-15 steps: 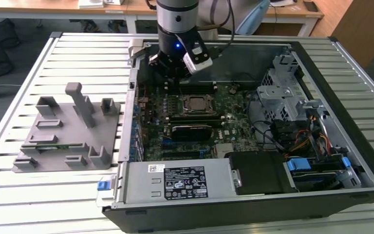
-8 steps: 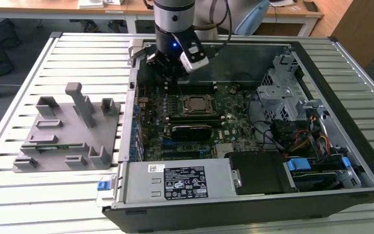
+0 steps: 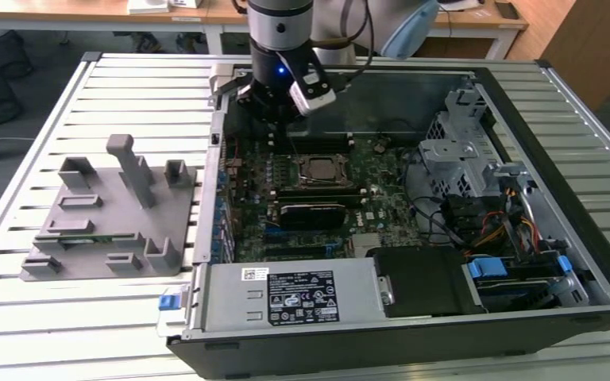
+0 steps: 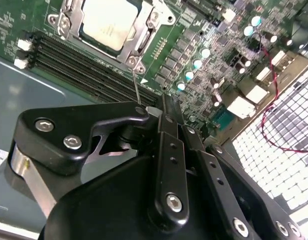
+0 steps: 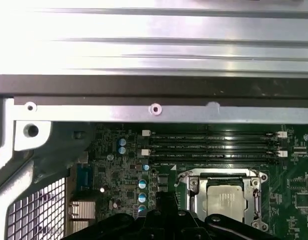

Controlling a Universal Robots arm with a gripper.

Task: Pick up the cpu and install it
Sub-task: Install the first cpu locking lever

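The cpu [image 4: 108, 21] sits seated in the socket frame [image 4: 139, 45] on the motherboard [image 3: 316, 182], its pale metal top showing at the upper left of the second wrist view and at the lower right of the first wrist view [image 5: 224, 197]. In the exterior view it lies near the middle of the frame [image 3: 319, 169], inside the open computer case [image 3: 559, 262] on the slatted desk [image 3: 29, 317]. The tool [image 3: 273, 107] hangs over the far edge of the board, above the cpu in that frame, so the chip lies down-frame and slightly right of it, with the memory slots [image 4: 89, 70] between the two. In the second wrist view the tool's black fingers [image 4: 166, 150] look pressed together and hold nothing, though the tips themselves are hard to see. The grey plastic fixture block [image 3: 114, 214] stands at the left of the exterior view, well apart from the case interior.
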